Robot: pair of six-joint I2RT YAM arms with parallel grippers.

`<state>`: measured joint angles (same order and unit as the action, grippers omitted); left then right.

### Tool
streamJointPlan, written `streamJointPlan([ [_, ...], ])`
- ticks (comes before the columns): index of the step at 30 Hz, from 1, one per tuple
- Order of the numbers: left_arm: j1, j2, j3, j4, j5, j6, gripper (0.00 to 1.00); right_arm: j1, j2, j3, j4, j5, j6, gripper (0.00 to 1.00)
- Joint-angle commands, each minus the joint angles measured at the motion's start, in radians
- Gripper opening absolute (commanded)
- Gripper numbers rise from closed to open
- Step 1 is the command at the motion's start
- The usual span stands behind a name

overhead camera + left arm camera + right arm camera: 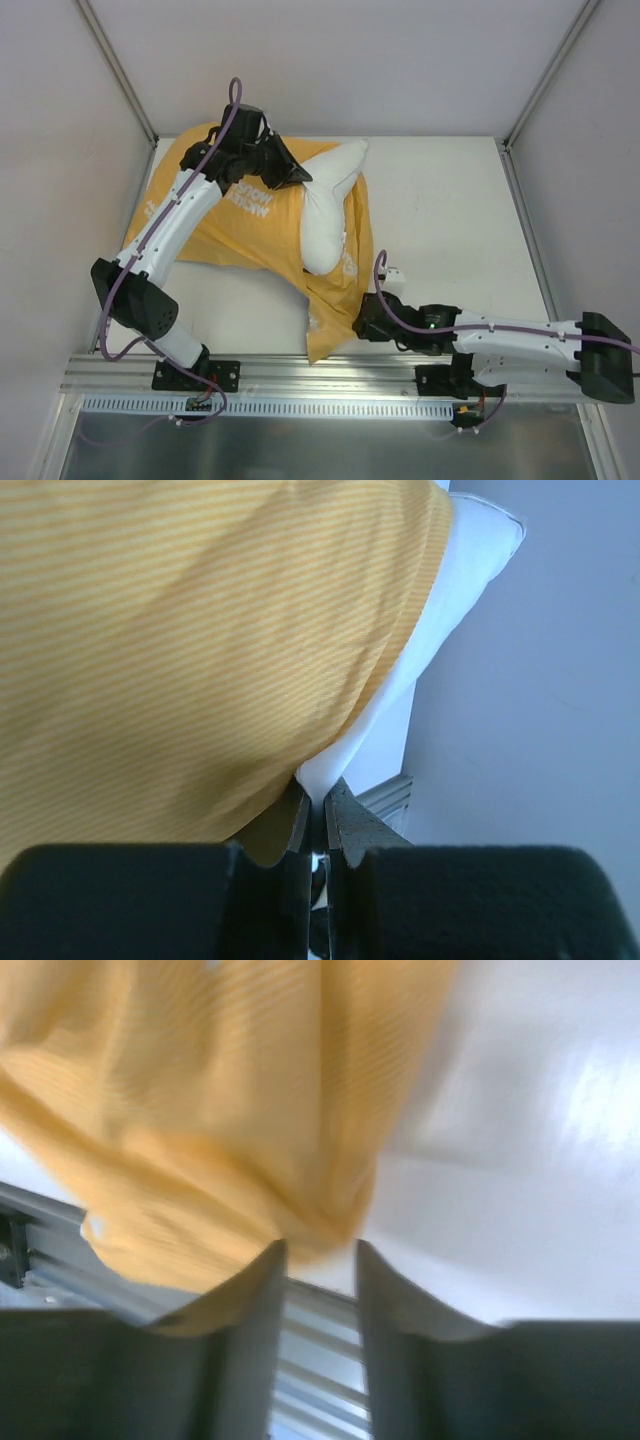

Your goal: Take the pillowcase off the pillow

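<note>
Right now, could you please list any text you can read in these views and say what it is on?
White lettering on the pillowcase, upside down in the top view: too small and creased to read.
White letter fragments on its edge beside the pillow: unreadable.
Wrist views: no text.

The left arm [170,215] and right arm [520,343] share white link shells, black joint housings and a purple cable [400,312] clipped along each. Their fingers [350,825] are dark, wedge-shaped blocks. A small green light [432,322] glows near the right arm's wrist.
</note>
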<state>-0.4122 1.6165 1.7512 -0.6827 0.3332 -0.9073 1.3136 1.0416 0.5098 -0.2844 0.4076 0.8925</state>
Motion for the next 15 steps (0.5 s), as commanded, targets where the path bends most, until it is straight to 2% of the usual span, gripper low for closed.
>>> streamJointPlan([
  [1, 0.01, -0.112, -0.099, 0.14, -0.054, 0.002, 0.0, -0.091, -0.084, 0.059, -0.245, -0.077, -0.217, 0.41],
  [2, 0.009, -0.128, -0.123, 0.144, -0.054, 0.001, 0.0, -0.164, -0.124, 0.074, -0.274, -0.091, -0.243, 0.51],
  [3, 0.007, -0.135, -0.163, 0.147, -0.053, -0.001, 0.0, -0.2, -0.147, 0.1, -0.289, -0.105, -0.274, 0.69],
  [6, 0.003, -0.15, -0.205, 0.161, -0.048, -0.002, 0.0, -0.333, -0.228, 0.143, -0.317, -0.154, -0.381, 0.81],
  [11, -0.005, -0.15, -0.228, 0.183, -0.028, -0.012, 0.0, -0.48, -0.193, 0.242, -0.302, -0.24, -0.451, 0.81],
  [15, -0.013, -0.158, -0.234, 0.187, -0.028, -0.015, 0.0, -0.487, -0.132, 0.311, -0.172, -0.338, -0.425, 0.82],
])
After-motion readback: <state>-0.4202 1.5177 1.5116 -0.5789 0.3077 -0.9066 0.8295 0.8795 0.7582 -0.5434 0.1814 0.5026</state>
